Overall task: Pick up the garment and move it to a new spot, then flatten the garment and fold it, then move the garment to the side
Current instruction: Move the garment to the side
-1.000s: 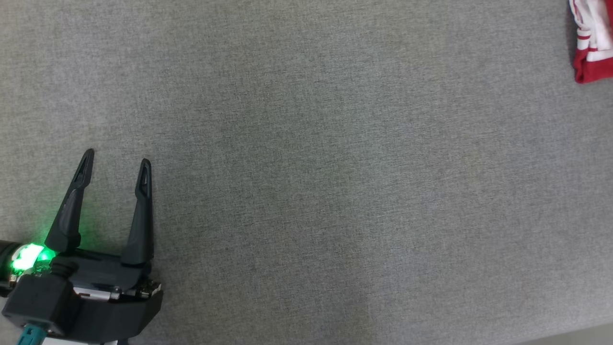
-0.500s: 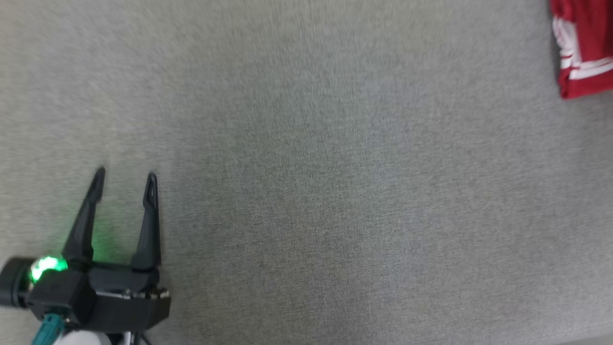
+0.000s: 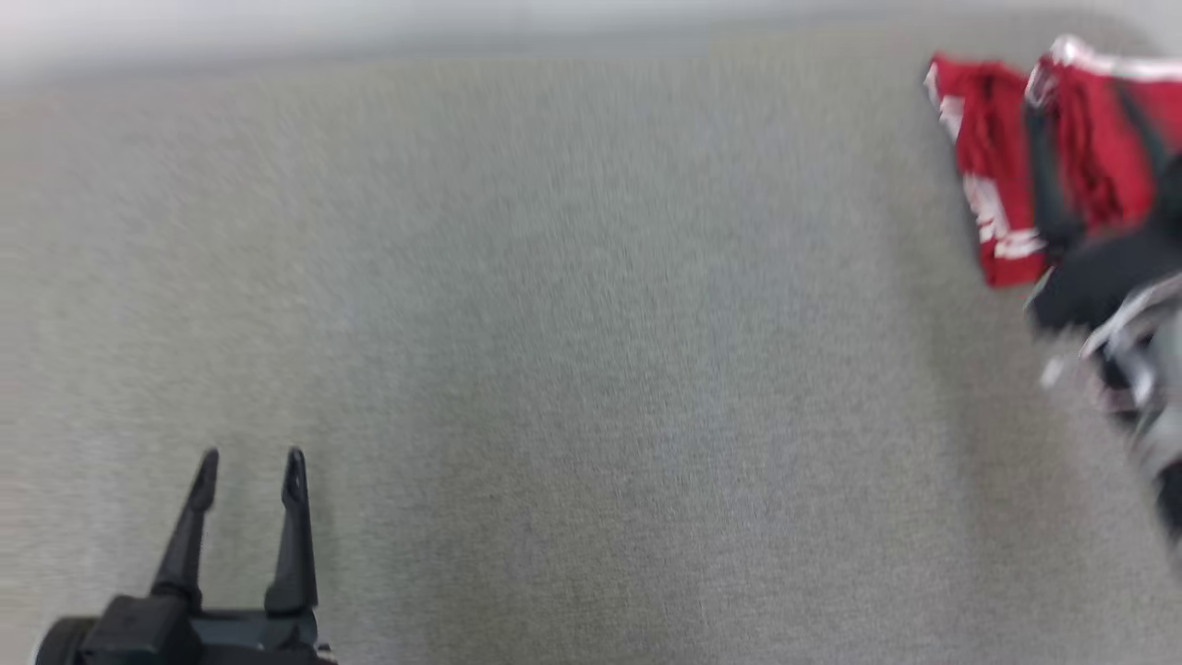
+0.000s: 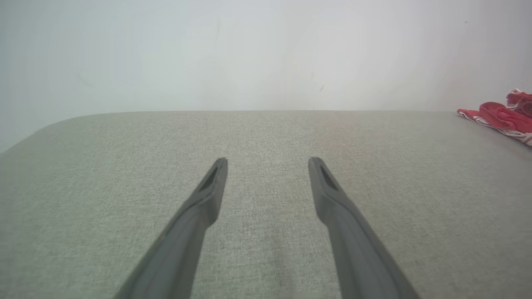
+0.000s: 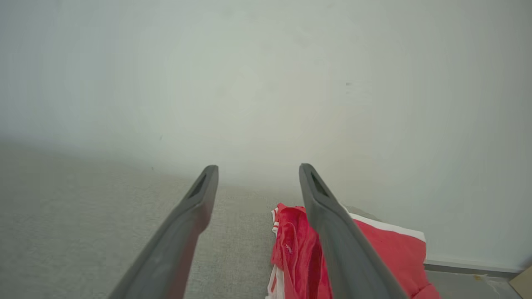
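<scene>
Upward my camera has swung, and I see plain pale wall [image 3: 369, 28] behind the grey woven fabric surface [image 3: 591, 369], left gripper [image 3: 253, 454] and right gripper [image 5: 258, 167] spread.

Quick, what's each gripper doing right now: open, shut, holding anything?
Left gripper: open, holding nothing.
Right gripper: open, holding nothing; the red garment lies free below its fingers.

We see soft, even light with barely any shadow. Our head view is smeared by motion, worst around the garment [image 3: 993, 166]. Both wrist views are sharp, and the wall [image 5: 266, 83] behind the garment is washed pale.
</scene>
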Available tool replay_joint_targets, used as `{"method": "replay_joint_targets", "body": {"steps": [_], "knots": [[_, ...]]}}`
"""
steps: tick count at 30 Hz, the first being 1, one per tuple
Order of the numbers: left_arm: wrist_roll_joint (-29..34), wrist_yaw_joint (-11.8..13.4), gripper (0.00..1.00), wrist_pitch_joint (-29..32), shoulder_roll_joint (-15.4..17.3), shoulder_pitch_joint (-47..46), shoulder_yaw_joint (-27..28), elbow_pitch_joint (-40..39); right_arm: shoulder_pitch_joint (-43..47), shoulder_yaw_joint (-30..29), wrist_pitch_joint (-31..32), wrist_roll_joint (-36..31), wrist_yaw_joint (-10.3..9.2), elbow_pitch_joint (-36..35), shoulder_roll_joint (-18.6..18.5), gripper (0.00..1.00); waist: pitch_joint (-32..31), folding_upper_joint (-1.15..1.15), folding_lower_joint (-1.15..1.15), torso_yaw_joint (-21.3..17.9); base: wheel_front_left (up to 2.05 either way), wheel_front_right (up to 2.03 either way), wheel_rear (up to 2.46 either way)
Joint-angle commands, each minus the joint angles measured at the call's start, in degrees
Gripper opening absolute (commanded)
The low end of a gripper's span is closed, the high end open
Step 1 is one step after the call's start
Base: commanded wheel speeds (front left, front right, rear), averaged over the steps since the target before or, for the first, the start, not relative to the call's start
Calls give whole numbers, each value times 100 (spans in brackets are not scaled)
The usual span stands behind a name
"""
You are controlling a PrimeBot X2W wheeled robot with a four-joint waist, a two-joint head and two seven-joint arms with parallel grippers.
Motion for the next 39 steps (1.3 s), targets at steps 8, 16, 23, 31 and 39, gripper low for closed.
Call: {"method": "replay_joint_targets", "body": {"steps": [8,16,23,31,39], "knots": [[10,14,100,-16,-76,416,59,272,1986,-642,-24,-49,-18,-889,534,100,-1343,1,1,415,0,0,0],[29,14,100,-15,-142,662,81,367,3219,-1007,6,-135,-18,-1542,907,100,-1666,1,1,563,0,0,0],[-3,14,100,-15,-148,746,95,474,4111,-1366,49,-315,-18,-2144,1314,100,-1792,1,1,654,0,0,0],[39,14,100,-15,-175,788,131,515,4910,-1664,106,-461,-18,-2719,1752,100,-1872,1,1,675,0,0,0],[42,14,100,-15,-212,813,116,555,5376,-1731,55,-458,-17,-2965,1902,100,-1927,1,1,647,0,0,0]]}}
